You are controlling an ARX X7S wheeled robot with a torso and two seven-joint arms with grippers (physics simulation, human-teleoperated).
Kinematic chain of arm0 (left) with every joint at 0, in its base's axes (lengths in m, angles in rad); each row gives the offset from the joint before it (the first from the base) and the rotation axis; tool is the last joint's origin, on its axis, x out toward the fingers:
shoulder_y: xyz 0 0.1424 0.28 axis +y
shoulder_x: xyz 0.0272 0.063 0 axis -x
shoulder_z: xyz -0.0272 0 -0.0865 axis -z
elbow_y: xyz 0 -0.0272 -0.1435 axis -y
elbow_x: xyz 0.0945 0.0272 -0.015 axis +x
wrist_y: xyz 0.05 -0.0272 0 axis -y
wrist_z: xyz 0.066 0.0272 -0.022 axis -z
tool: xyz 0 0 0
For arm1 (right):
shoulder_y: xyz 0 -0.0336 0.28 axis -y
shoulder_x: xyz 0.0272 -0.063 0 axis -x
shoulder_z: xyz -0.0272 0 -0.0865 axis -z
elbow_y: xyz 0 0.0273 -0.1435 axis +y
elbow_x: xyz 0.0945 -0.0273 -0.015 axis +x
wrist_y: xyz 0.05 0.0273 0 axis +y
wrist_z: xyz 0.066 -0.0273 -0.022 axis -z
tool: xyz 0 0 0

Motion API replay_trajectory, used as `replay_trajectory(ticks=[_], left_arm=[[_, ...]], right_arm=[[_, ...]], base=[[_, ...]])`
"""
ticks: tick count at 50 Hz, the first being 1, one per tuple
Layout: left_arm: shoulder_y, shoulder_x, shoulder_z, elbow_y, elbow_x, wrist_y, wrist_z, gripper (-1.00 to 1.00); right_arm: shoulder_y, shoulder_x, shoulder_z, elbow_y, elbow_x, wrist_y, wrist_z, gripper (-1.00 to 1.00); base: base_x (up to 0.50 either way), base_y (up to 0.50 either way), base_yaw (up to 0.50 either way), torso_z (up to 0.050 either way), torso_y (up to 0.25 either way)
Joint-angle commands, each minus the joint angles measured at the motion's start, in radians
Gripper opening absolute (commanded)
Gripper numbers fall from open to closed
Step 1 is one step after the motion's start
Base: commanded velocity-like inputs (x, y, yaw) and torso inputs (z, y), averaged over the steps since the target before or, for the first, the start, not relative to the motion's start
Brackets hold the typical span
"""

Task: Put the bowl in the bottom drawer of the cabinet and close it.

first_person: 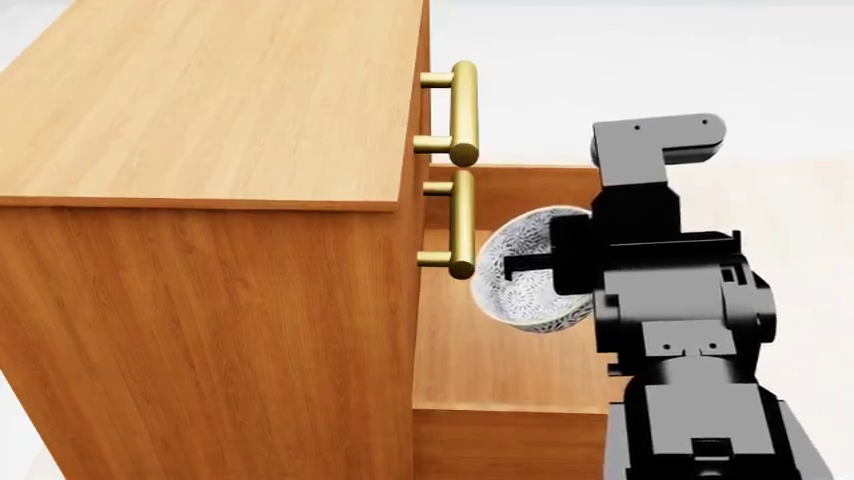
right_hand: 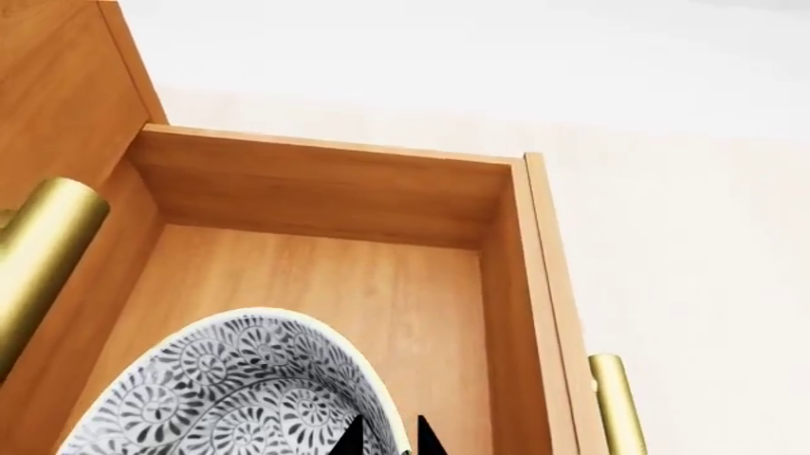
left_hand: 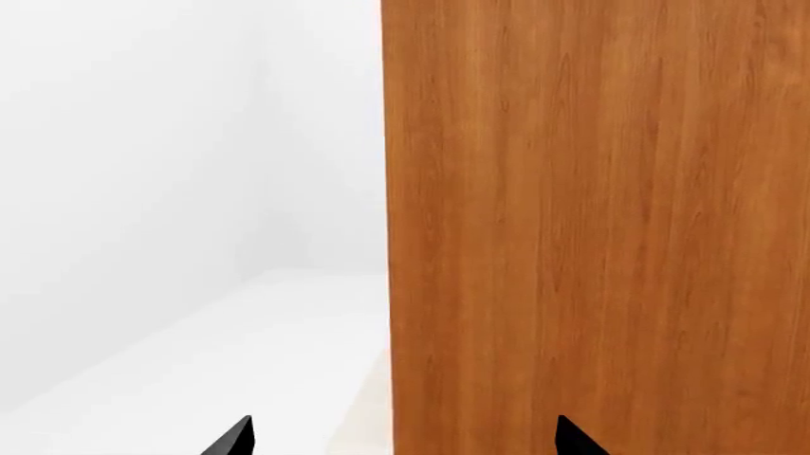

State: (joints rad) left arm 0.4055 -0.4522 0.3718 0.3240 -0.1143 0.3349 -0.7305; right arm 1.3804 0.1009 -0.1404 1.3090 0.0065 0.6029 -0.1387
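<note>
Here our right gripper (first_person: 567, 262) pinches the tilted bowl (first_person: 523, 272) above the pulled-out bottom drawer (right_hand: 329, 199); our left gripper (left_hand: 402, 438), fingers spread and holding nothing, faces the cabinet (left_hand: 595, 227).

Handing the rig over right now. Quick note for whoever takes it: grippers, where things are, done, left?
Right gripper: shut on the rim of the bowl, holding it tilted above the open bottom drawer.
Left gripper: jaws apart, empty, facing the side of the cabinet.
Done: the drawer is pulled out and the bowl is lifted over it; the two upper drawers are shut.
Left: lower the bowl onto the drawer floor, let go, pull the arm clear, then push the drawer shut by its front, handle side.
</note>
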Motion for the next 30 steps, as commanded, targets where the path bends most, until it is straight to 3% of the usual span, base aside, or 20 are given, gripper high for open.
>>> replay_trajectory(ticks=[1, 30], left_arm=[[-0.001, -0.001, 0.001, -0.003, 0.000, 0.002, -0.002, 1.00], [-0.002, -0.004, 0.004, 0.002, -0.003, 0.000, -0.009, 1.00]], right_arm=[[0.005, -0.004, 0.011, -0.001, 0.008, 0.017, -0.028, -1.00], [-0.002, -0.007, 0.044, -0.001, 0.010, 0.104, -0.078, -1.00]], base=[[0.00, 0.00, 0.00, 0.000, 0.000], [0.00, 0.00, 0.00, 0.000, 0.000]])
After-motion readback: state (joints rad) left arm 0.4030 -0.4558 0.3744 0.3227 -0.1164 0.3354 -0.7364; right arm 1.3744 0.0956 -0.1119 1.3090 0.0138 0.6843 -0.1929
